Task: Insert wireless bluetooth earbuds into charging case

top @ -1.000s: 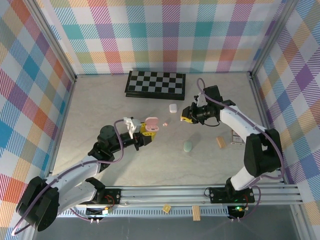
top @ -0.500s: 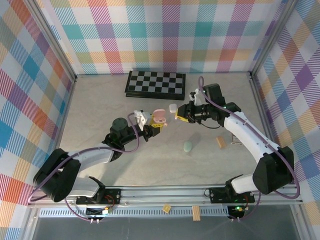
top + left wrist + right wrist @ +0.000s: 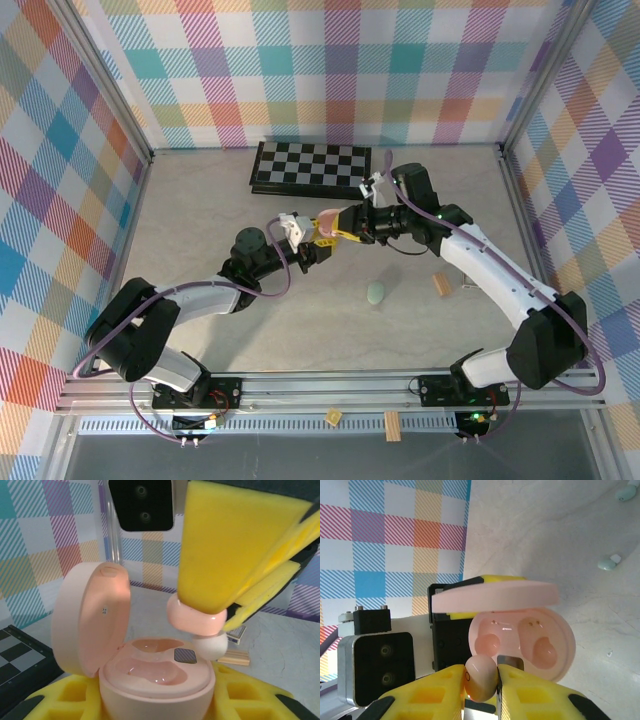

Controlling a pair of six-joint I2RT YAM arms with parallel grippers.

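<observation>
My left gripper (image 3: pixel 155 702) is shut on an open pink charging case (image 3: pixel 156 675), its lid (image 3: pixel 90 615) standing up on the left. Both wells look empty. My right gripper (image 3: pixel 482 680) is shut on a pink earbud (image 3: pixel 481 677) with a white tip (image 3: pixel 211 646). That earbud (image 3: pixel 194 620) hangs just above the case's right rim, close to it. From above, the two grippers meet mid-table, left gripper (image 3: pixel 318 243) and right gripper (image 3: pixel 343 226) around the pink case (image 3: pixel 327 220). Two pale green earbuds (image 3: pixel 607 561) (image 3: pixel 625 492) lie loose on the table.
A chessboard (image 3: pixel 311 167) lies at the back of the table. A pale green pebble-shaped case (image 3: pixel 376 292) sits in front of the right arm, with a wooden block (image 3: pixel 441 284) beside it. A small printed box (image 3: pixel 239 632) lies to the right of the block.
Both grippers have moved toward each other and farther up the table. The left one carried the open pink case along. The right one brought the pink earbud leftward to just over it.
</observation>
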